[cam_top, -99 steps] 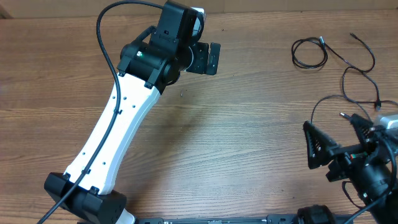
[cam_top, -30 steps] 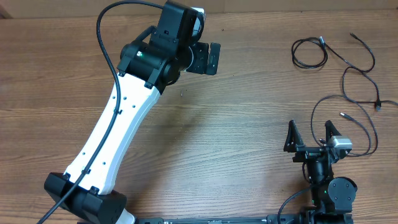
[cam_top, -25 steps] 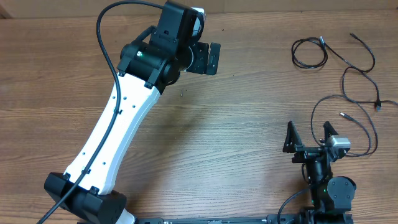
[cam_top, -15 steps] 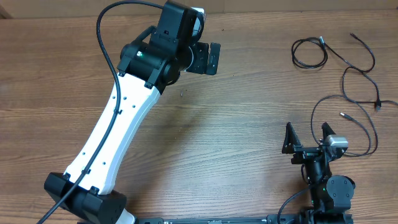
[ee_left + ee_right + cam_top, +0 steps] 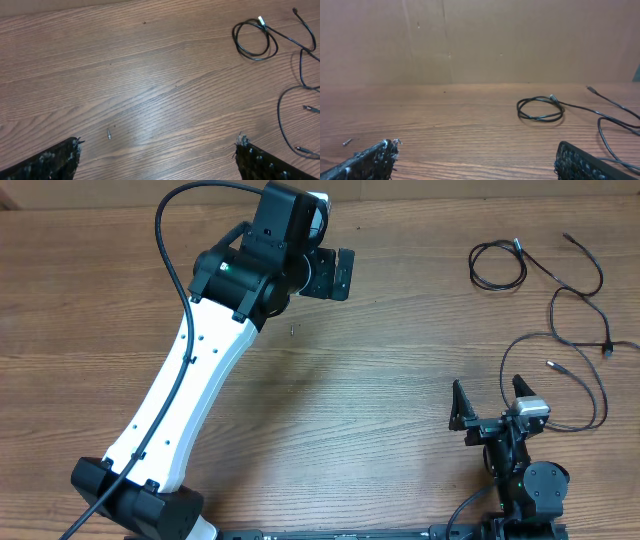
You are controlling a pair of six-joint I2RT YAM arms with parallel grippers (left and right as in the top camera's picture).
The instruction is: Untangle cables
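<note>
While the left gripper [image 5: 335,273] hangs released well apart from the cables [image 5: 497,286], the right gripper [image 5: 488,393] sits released, empty, near the closest cord | cables: loose loops, far right of table [image 5: 380,380] | risk: pinching two crossed cords would tighten the tangle or drag one off the edge.

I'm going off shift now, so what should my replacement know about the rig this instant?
Left gripper: open, empty, over the far middle of the table.
Right gripper: open, empty, near the front edge.
Cables: loose curves close to the right gripper, coiled loop farther back, all at the right side.
Done: nothing gripped. Left: all the untangling.
</note>
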